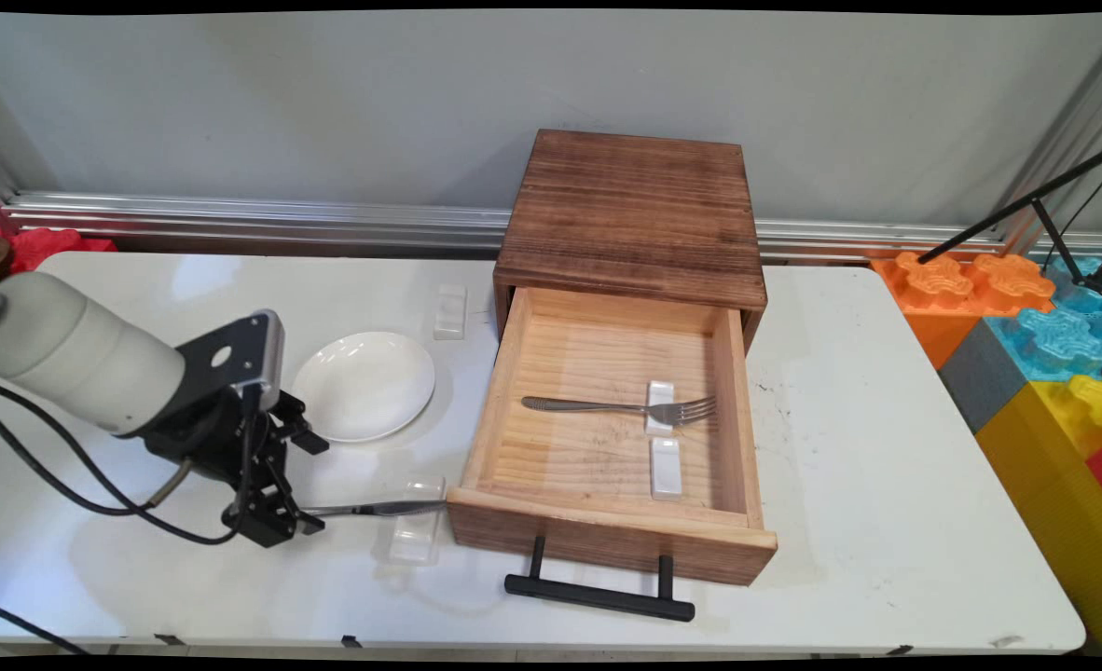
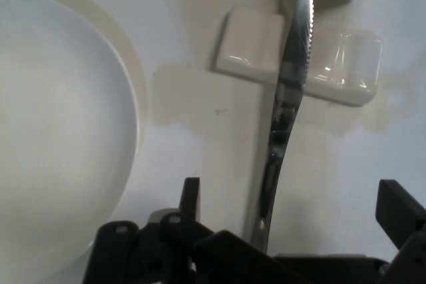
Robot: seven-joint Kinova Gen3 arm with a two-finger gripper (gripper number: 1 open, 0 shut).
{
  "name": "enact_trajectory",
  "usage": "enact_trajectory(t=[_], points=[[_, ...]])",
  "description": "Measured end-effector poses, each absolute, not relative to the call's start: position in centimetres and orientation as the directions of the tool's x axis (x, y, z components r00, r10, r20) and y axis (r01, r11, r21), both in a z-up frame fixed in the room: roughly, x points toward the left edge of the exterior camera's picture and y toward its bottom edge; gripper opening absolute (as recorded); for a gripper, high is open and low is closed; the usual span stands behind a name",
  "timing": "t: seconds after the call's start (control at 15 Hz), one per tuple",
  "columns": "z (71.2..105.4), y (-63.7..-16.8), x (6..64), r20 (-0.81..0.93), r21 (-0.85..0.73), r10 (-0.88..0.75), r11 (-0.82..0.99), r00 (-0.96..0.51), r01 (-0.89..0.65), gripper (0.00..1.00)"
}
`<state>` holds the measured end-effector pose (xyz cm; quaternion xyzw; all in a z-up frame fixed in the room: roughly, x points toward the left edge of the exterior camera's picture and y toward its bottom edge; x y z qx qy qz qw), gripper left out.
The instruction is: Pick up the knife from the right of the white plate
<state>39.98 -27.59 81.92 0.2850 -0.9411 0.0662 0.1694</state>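
Your gripper (image 1: 301, 518) is open around the knife's handle, not holding it, and the blade lies across the white rest (image 1: 415, 522) just beside the open drawer (image 1: 607, 536), plate (image 1: 365, 385) nearby.

One knife (image 1: 378, 509), one fork (image 1: 618, 407), one plate (image 1: 365, 385), one drawer box (image 1: 618, 363) (open), four white rests (image 1: 666, 468).

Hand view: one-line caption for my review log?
Knife lying across a white rest, its handle between the gripper fingers, white plate alongside.

Overhead front view spans the table (image 1: 840, 447); hand view shares the plate (image 1: 365, 384).
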Motion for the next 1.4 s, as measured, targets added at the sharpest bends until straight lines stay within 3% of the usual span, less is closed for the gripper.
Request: enact_trajectory(t=[1.4], points=[[77.6, -29.2, 38.7, 0.309, -0.028, -0.439, 0.882, -0.843, -0.470, 1.00]])
